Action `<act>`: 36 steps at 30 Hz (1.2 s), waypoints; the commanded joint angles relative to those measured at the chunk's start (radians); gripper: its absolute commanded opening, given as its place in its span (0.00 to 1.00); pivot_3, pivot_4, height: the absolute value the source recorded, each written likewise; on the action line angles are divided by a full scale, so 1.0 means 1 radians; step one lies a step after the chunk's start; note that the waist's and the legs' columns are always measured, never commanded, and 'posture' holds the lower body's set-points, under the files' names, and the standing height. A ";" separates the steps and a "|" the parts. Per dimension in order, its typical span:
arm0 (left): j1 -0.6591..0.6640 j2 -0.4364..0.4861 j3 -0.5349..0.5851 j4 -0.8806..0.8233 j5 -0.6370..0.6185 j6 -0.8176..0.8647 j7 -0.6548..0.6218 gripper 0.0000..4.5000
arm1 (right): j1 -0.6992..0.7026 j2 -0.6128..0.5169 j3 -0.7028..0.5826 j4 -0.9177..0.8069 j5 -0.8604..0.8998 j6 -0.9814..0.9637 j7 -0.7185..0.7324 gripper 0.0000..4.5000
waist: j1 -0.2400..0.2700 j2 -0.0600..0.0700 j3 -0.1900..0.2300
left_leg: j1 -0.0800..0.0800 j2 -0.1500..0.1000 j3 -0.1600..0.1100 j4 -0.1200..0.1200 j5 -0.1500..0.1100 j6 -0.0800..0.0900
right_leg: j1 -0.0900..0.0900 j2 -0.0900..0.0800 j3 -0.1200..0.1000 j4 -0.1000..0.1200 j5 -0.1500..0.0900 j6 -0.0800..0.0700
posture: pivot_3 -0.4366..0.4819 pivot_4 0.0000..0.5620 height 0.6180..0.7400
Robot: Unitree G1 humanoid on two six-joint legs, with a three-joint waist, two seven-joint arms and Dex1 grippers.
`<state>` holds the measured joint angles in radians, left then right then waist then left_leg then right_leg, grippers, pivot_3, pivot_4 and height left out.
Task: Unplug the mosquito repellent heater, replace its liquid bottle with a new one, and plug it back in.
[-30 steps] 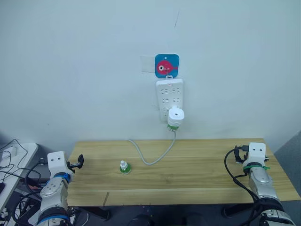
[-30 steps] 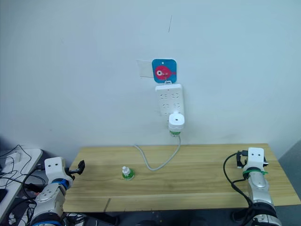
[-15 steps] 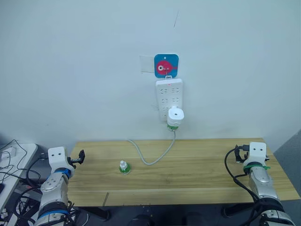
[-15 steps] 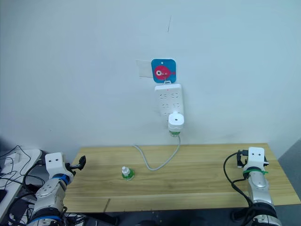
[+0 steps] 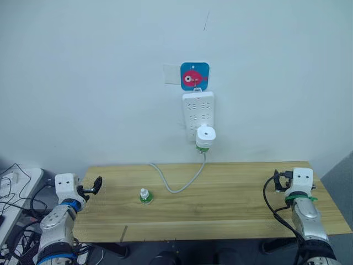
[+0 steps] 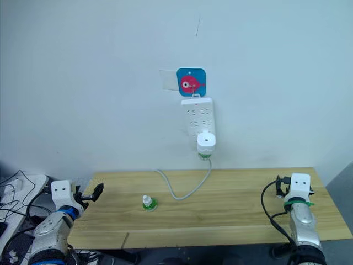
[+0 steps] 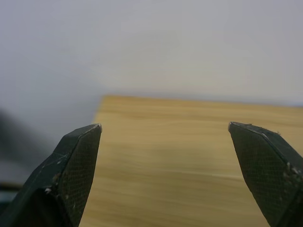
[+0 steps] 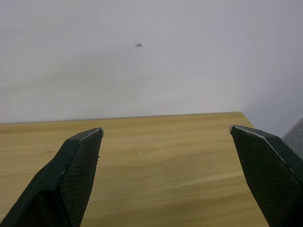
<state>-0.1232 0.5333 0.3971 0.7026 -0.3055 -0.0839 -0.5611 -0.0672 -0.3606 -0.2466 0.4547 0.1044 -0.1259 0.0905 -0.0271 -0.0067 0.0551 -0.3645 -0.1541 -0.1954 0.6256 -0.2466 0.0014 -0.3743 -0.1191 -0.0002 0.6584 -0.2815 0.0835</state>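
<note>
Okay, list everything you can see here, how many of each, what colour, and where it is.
Mosquito repellent heater: one, white with a green bottle under it, plugged into the bottom of the power strip.
Power strip: one, white, hung upright on the wall, its grey cord looping down onto the table.
Sticker: one, blue square with a pink fish, on the wall right above the strip.
Spare liquid bottle: one, green with a white cap, standing on the table left of centre.
Table: one, light wood, against the wall.
Left gripper: black fingers, open, over the table's left end.
Right gripper: black fingers, open, over the table's right end.
</note>
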 commanded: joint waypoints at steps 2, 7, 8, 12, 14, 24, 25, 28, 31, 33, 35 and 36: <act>0.022 0.061 -0.013 -0.232 -0.075 0.114 -0.139 1.00 | 0.062 -0.003 0.022 -0.229 0.035 0.088 0.073 1.00 | 0.001 0.001 0.010 | 0.000 0.003 0.002 0.000 0.000 0.000 | 0.000 0.001 0.001 0.000 -0.001 0.001 | 0.45 0.15 1.00; 0.032 0.118 -0.058 -0.497 -0.185 0.305 -0.301 0.86 | 0.130 -0.020 0.052 -0.452 0.093 0.239 0.173 1.00 | 0.002 0.005 0.032 | 0.000 0.008 0.006 0.000 0.000 -0.001 | -0.001 0.004 0.004 0.001 -0.001 0.000 | 0.45 0.17 1.00; 0.021 0.130 -0.069 -0.528 -0.197 0.339 -0.318 0.79 | 0.137 -0.026 0.061 -0.496 0.107 0.268 0.197 1.00 | 0.001 0.006 0.033 | 0.000 0.008 0.007 0.000 0.000 -0.001 | -0.003 0.004 0.005 0.001 -0.001 0.000 | 0.45 0.18 1.00; -0.059 0.161 -0.125 -0.620 -0.208 0.416 -0.359 0.57 | 0.155 -0.044 0.101 -0.714 0.228 0.386 0.313 1.00 | 0.002 0.005 0.049 | -0.001 0.009 0.010 -0.001 0.000 -0.001 | -0.006 0.004 0.008 0.001 -0.001 0.000 | 0.44 0.20 1.00; -0.114 0.167 -0.160 -0.646 -0.207 0.437 -0.387 0.57 | 0.155 -0.047 0.121 -0.837 0.312 0.466 0.349 1.00 | 0.001 0.003 0.057 | -0.002 0.010 0.010 0.000 0.000 -0.001 | -0.007 0.005 0.008 0.001 -0.001 0.000 | 0.43 0.21 1.00; -0.453 0.108 -0.339 -0.538 -0.162 0.453 -0.518 0.57 | 0.087 -0.053 0.226 -1.100 0.448 0.666 0.355 1.00 | -0.002 -0.009 0.091 | -0.018 0.011 0.011 0.003 -0.001 -0.002 | -0.016 0.008 0.008 -0.001 0.005 -0.007 | 0.37 0.30 1.00; -0.514 0.086 -0.362 -0.482 -0.149 0.439 -0.539 0.57 | 0.071 -0.038 0.235 -1.107 0.448 0.679 0.333 1.00 | -0.004 -0.010 0.095 | -0.017 0.011 0.011 0.003 -0.001 -0.002 | -0.016 0.008 0.008 -0.001 0.005 -0.007 | 0.36 0.31 1.00; -0.635 0.039 -0.405 -0.334 -0.103 0.379 -0.593 0.57 | 0.052 -0.012 0.261 -1.128 0.426 0.692 0.293 1.00 | -0.005 -0.013 0.108 | -0.019 0.012 0.010 0.003 -0.001 -0.003 | -0.017 0.009 0.007 -0.001 0.006 -0.008 | 0.33 0.33 1.00; -0.706 0.009 -0.420 -0.217 -0.070 0.319 -0.633 0.57 | 0.057 0.004 0.266 -1.150 0.421 0.703 0.260 1.00 | -0.014 -0.014 0.110 | -0.020 0.012 0.012 0.003 0.001 -0.005 | -0.019 0.009 0.009 -0.001 0.006 -0.008 | 0.31 0.34 1.00; -0.745 -0.013 -0.433 -0.142 -0.049 0.279 -0.660 0.57 | 0.060 0.010 0.268 -1.163 0.414 0.706 0.237 1.00 | -0.022 -0.016 0.112 | -0.021 0.012 0.012 0.003 0.001 -0.006 | -0.021 0.009 0.009 -0.001 0.006 -0.008 | 0.30 0.35 1.00; -0.785 -0.041 -0.438 -0.063 -0.024 0.234 -0.668 0.57 | 0.064 0.016 0.265 -1.174 0.406 0.707 0.216 1.00 | -0.028 -0.017 0.114 | -0.024 0.012 0.012 0.003 0.001 -0.006 | -0.023 0.009 0.009 -0.001 0.006 -0.008 | 0.28 0.36 1.00; -0.800 -0.052 -0.436 -0.033 -0.014 0.216 -0.672 0.57 | 0.068 0.019 0.266 -1.180 0.401 0.707 0.206 1.00 | -0.027 -0.018 0.115 | -0.028 0.012 0.012 0.004 0.001 -0.007 | -0.027 0.009 0.008 0.001 0.006 -0.008 | 0.27 0.37 1.00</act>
<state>-0.8866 0.4918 -0.0342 0.6294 -0.3376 0.1621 -1.2211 -0.0042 -0.3474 0.0239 -0.6700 0.5090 0.5875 0.3139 -0.0539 -0.0247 0.1703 -0.3948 -0.1422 -0.1840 0.6314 -0.2455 -0.0054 -0.4030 -0.1102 0.0074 0.6603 -0.2751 0.0753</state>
